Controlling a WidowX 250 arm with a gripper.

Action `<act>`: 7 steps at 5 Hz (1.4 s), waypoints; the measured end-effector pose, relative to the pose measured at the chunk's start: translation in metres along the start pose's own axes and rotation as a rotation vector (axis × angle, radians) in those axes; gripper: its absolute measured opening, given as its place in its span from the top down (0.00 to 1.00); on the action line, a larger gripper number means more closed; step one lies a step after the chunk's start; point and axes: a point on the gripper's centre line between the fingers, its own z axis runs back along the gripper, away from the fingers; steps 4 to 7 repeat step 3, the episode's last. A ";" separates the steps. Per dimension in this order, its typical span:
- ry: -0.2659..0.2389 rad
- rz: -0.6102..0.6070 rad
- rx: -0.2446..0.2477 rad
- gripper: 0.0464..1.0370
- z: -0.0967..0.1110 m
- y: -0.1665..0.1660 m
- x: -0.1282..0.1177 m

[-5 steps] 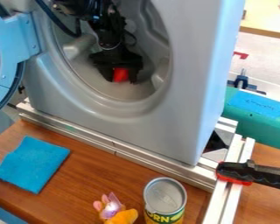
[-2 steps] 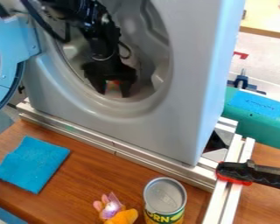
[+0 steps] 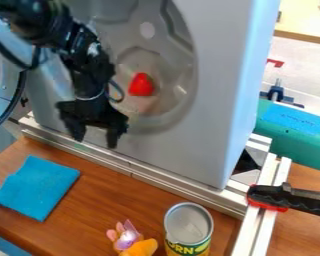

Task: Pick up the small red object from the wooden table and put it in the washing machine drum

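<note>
Red object (image 3: 141, 85): sits inside the round recess of the grey machine housing (image 3: 209, 115), toward the recess's lower part; its underside contact cannot be made out. End effector (image 3: 94, 140): in front of the housing, below and to the left of the object as viewed, fingers apart, nothing between them, not touching the object. Handling, in my judgement: sound practice here is to keep both fingers well off the recess's lip and the rail (image 3: 122, 165) (the black cable (image 3: 114, 93) beside the wrist merits equal care), and to leave the object undisturbed, as its tapered shape may tip or roll if brushed. Surroundings: blue cloth (image 3: 36, 187) lies near the left edge of the wooden surface (image 3: 89, 215); soft toy (image 3: 130, 242) and can (image 3: 189, 227) stand toward its near edge, apart from the arm.
</note>
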 end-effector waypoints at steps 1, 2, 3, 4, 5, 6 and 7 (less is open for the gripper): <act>0.117 -0.073 0.002 0.04 -0.004 -0.008 -0.035; 0.208 -0.188 -0.051 0.04 -0.006 -0.027 -0.063; 0.232 -0.259 -0.097 0.04 -0.005 -0.046 -0.074; 0.232 -0.259 -0.097 0.04 -0.005 -0.046 -0.074; 0.232 -0.259 -0.097 0.04 -0.005 -0.046 -0.074; 0.232 -0.259 -0.097 0.04 -0.005 -0.046 -0.074; 0.232 -0.259 -0.097 0.04 -0.005 -0.046 -0.074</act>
